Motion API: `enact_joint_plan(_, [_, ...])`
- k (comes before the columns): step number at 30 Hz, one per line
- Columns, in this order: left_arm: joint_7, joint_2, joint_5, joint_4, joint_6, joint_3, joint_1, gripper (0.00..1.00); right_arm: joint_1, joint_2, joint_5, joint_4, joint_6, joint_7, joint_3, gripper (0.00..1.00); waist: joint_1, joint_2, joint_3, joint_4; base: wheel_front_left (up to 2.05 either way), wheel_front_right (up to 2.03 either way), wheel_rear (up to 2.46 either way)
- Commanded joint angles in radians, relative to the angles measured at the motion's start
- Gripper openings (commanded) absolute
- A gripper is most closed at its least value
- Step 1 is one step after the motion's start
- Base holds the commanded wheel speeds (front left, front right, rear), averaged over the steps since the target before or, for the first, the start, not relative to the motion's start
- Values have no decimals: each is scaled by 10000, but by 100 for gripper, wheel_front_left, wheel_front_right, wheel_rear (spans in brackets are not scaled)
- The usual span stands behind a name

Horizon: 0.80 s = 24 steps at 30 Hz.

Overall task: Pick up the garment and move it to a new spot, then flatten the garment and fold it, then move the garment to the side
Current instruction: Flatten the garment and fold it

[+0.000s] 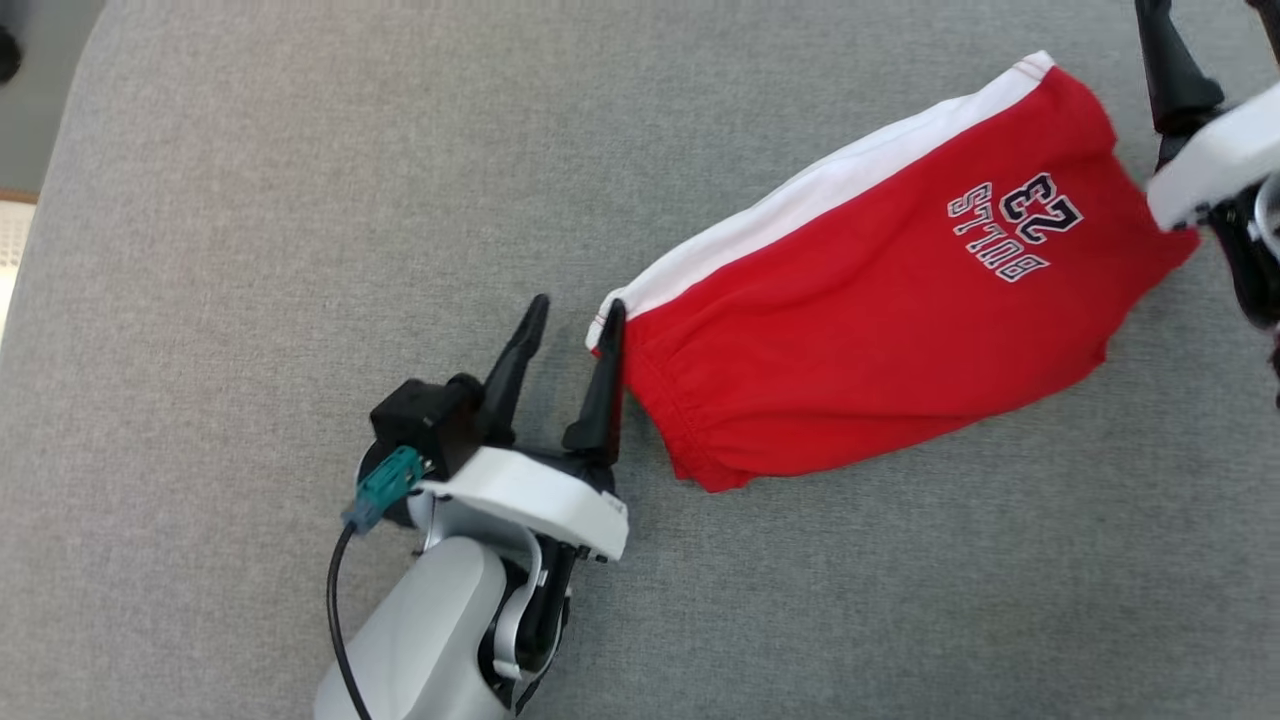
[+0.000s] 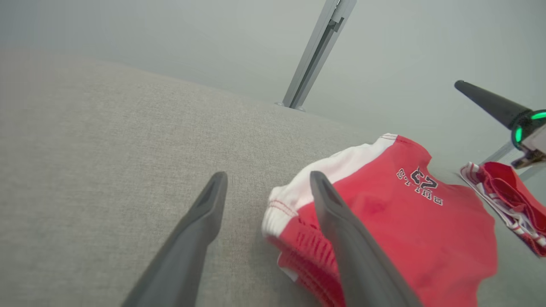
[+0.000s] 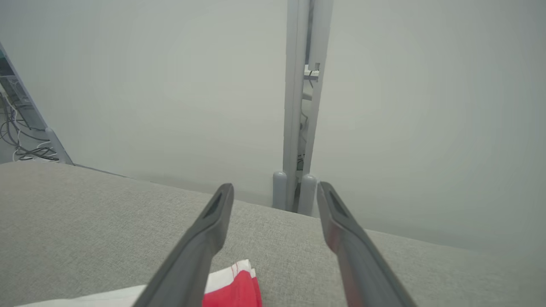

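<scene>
Grey woven fabric surface (image 1: 250, 300) runs across the whole head view. Lower centre-left: L gripper (image 1: 574, 318) on a pale forearm rising from the bottom edge, w/ a black cable and teal plug (image 1: 380, 487) at the wrist. Its two dark fingers are spread wide, nothing between them. One finger (image 1: 603, 385) hovers above the waistband corner of the red shorts (image 1: 880, 300), soft cloth w/ white side stripe; the other is over bare fabric. L wrist view agrees: one finger over grey cloth, the other in front of the gathered elastic waistband.

The shorts lie on the surface, centre to right, slanting from waistband at lower left up to leg hem at upper right. White stripe runs along the far edge. "BULLS 23" print reads upside down from the head. Mostly flat, some puckers at the waistband.

Top right corner: R gripper (image 3: 275, 187); in head view its white wrist housing overlaps the hem end, contact can't be told. R wrist view: fingers set well apart, empty, hem corner of the shorts under one finger, grey upright post (image 3: 298, 106) past the surface edge.

L wrist view, far right: crumpled red-and-white cloth (image 2: 507, 192) beside the shorts.
</scene>
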Motion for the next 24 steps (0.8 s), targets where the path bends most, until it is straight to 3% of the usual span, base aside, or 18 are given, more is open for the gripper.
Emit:
enact_joint_plan(1, [-37, 49, 306, -141, 278, 202, 315, 100, 760, 60, -233, -390, -5, -47, -264, 100, 0, 0, -252, -210, 0, 0, 0])
enact_joint_plan(10, [-39, 356, 2734, -1776, 1434, 1712, 2390, 100, 3492, 711, -1684, -3075, -6, -51, -1468, 100, 0, 0, -1460, -893, 0, 0, 0])
enact_joint_plan(17, [-38, 293, 4185, -2954, 1531, 2478, 3829, 100, 5269, 1612, -2467, -4246, -6, -52, -2309, 100, 0, 0, -2379, -1179, 0, 0, 0])
enact_joint_plan(24, [-39, 157, 4729, -3300, 1438, 2812, 4892, 100, 6660, 2130, -2758, -4916, -6, -53, -2961, 100, 0, 0, -3009, -1097, 0, 0, 0])
